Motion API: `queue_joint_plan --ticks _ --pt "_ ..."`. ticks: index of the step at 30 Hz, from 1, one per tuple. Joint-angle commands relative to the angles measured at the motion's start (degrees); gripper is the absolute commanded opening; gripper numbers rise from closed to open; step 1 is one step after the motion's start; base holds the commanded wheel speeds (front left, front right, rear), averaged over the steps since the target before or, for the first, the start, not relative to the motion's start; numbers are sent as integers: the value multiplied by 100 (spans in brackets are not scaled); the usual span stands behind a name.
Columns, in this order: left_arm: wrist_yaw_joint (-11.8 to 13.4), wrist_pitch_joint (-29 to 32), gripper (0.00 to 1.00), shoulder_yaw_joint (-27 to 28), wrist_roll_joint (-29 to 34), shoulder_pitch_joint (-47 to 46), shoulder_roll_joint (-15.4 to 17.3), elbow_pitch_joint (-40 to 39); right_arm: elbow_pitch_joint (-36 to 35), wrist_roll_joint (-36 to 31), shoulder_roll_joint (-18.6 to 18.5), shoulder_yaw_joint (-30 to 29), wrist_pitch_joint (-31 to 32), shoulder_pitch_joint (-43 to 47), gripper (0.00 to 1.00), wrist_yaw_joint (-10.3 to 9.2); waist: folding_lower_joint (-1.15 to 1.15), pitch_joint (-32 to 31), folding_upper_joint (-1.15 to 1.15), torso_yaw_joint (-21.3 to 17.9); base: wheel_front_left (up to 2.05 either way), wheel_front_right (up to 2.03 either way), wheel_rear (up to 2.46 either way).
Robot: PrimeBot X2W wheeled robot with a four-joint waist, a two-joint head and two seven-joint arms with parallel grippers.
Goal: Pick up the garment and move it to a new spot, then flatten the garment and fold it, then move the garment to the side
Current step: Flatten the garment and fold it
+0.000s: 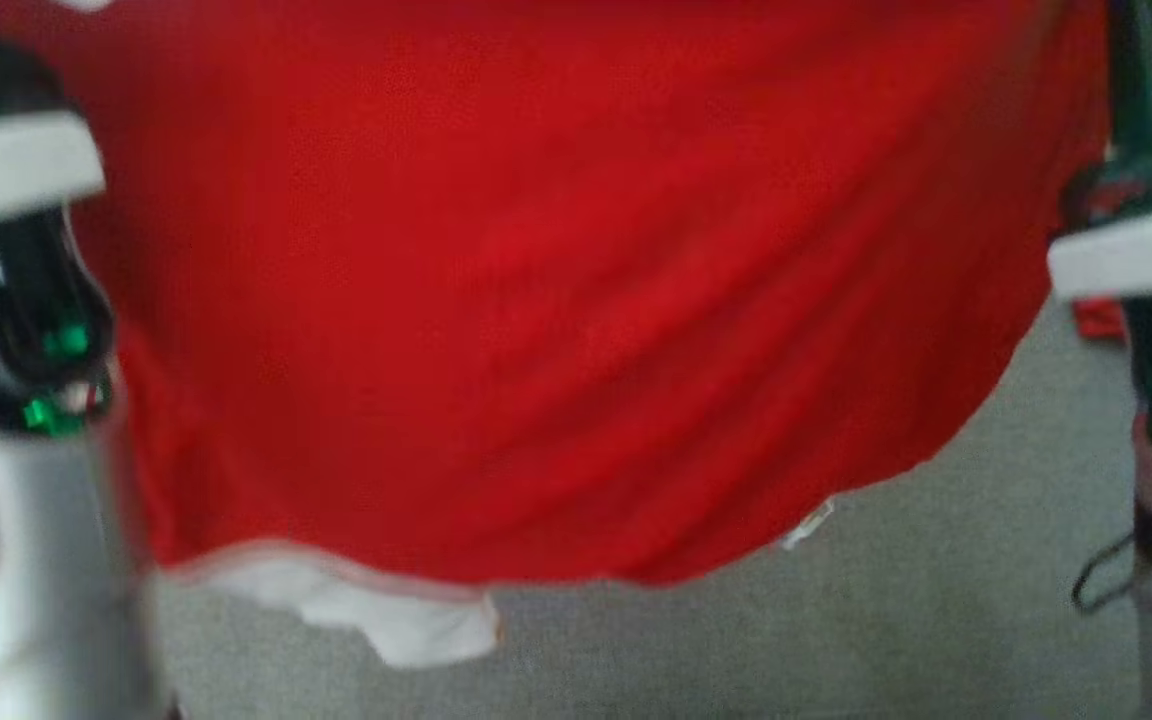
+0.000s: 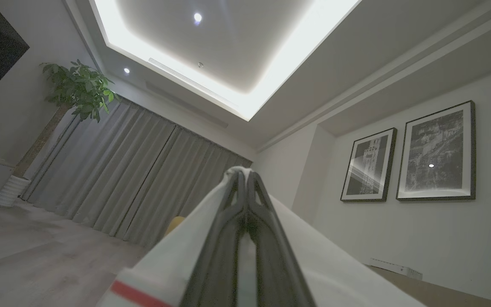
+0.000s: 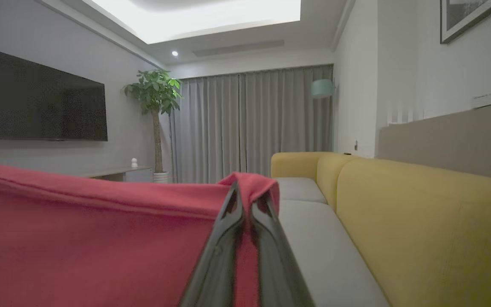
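Garment (image 1: 536, 300), red with a white piece (image 1: 386, 615) at its lower edge, hangs spread before the head camera, raised clear of the grey surface (image 1: 836, 640) below it. We find it stretched between the two arms, with the left arm (image 1: 26, 560) at one edge of the cloth and the right arm (image 1: 1136, 255) at the other. We note the left gripper (image 2: 244, 172) with both fingers pressed together on a white part of the garment that bears a red stripe; the cloth wraps over the tips. The right gripper (image 3: 247, 187) likewise pinches a red fold, which caps its fingertips and runs off to that view's left. Beside the right gripper we record a yellow sofa (image 3: 420, 221) with a grey seat. Curtains (image 3: 249, 123) and a plant (image 3: 154, 91) stand beyond it.
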Motion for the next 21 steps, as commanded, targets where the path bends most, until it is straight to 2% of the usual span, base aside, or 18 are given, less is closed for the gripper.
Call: queue_joint_plan --ticks 1,3,6,9,15,18,21 --pt "-28 65 0 169 12 -430 245 -48 -99 43 -15 48 65 -441 0 37 0 426 0 19 0 0 0" --pt "-128 110 0 155 63 -824 429 446 253 103 -137 148 123 -882 0 37 0 767 0 8 0 0 0" --pt "-356 -117 0 -23 646 -1522 934 1448 1177 167 -286 459 68 -1809 0 37 0 1174 0 -70 0 0 0" --pt "-494 -402 0 -142 891 -2412 1117 2466 2322 173 -281 774 -283 -2946 0 37 0 1513 0 -133 0 0 0" --pt "-552 -1257 0 -127 1113 -4294 1254 4109 4481 -288 -141 971 -1674 -4989 0 37 0 1776 0 -69 0 0 0" --pt "-721 -1609 0 -221 1171 -4829 1271 4670 5272 -559 -62 951 -2287 -5512 0 37 0 1749 0 -13 0 0 0" --pt "-919 -1762 0 -360 1143 -4944 1192 5120 5893 -766 -29 932 -2607 -5639 0 37 0 1686 0 75 0 0 0"
